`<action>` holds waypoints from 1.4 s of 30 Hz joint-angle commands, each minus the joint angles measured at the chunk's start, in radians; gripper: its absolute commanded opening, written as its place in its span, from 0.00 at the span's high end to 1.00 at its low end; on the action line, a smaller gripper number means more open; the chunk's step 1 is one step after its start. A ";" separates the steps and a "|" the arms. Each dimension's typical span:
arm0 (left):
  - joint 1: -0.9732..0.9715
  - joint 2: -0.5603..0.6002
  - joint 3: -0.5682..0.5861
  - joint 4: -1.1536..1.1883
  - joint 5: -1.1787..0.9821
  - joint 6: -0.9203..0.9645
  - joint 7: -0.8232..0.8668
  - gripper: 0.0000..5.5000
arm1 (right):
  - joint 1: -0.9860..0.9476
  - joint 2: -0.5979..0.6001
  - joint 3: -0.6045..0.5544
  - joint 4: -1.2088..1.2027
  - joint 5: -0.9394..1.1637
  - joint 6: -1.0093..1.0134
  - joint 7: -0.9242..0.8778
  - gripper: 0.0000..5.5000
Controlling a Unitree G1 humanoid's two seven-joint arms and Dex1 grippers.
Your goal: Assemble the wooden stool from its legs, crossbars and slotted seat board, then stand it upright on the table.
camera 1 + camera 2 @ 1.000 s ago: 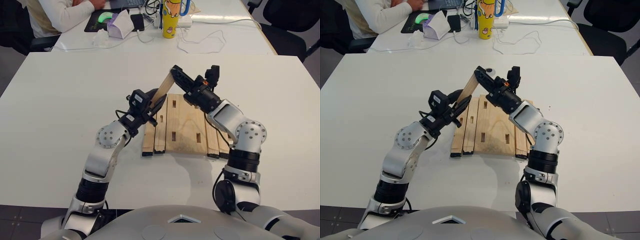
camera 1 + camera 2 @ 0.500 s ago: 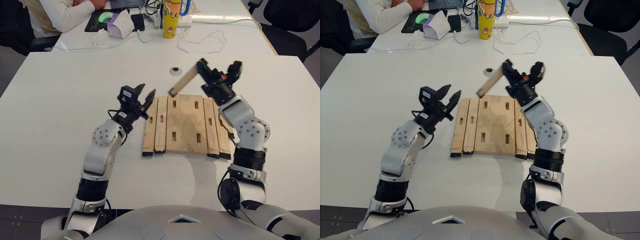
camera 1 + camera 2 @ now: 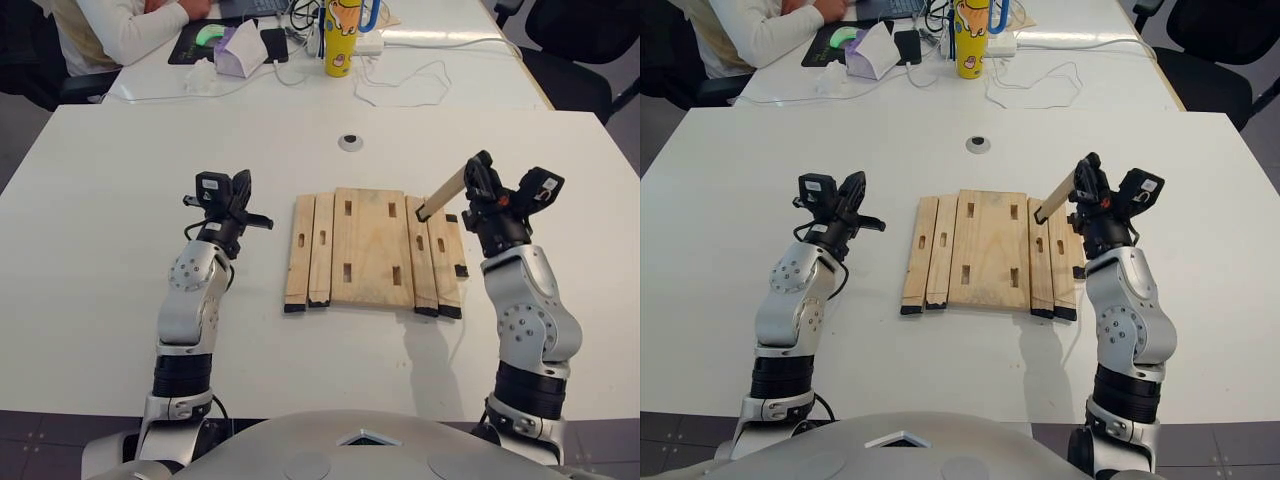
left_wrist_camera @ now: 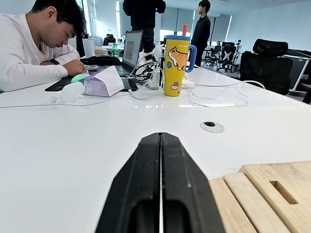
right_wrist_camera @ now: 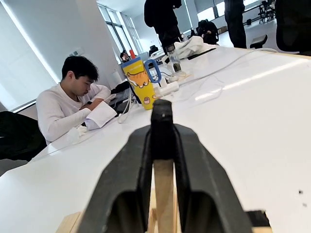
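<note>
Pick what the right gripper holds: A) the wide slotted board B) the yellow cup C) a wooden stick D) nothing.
C: the right gripper is shut on a wooden stick, held tilted at the right side of the flat boards.

The seat board (image 3: 372, 247) is pale, bare wood, matt, with a fine lengthwise grain and clean-cut slots. The slats (image 3: 310, 250) lying against its two long sides are the same unvarnished wood, and some end in small black caps (image 3: 460, 270) of dull plastic or rubber. The wooden bar (image 3: 442, 194) is equally raw and light, and sits between the matt black plastic fingers of the right gripper (image 5: 163, 145). The left gripper (image 4: 160, 145) has the same smooth, dull black plastic. The desk (image 3: 120, 200) is white and smooth with a faint sheen. Near its far edge sits a round grey grommet (image 3: 349, 142). A glossy yellow tumbler (image 3: 342, 35) stands on the desk beyond.
</note>
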 commanded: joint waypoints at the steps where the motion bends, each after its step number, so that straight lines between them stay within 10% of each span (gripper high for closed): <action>1: 0.014 -0.004 -0.009 -0.011 -0.001 0.028 0.003 1.00 | 0.042 0.023 -0.032 0.014 0.007 0.023 -0.037 0.92; 16: 0.020 -0.001 0.010 -0.054 -0.010 0.094 0.016 1.00 | 0.096 0.064 -0.049 -0.027 0.050 0.089 -0.122 0.92; 42: -0.064 0.101 -0.021 -0.087 -0.023 0.201 -0.092 1.00 | 0.392 0.030 0.327 0.072 -0.568 -0.389 0.061 0.92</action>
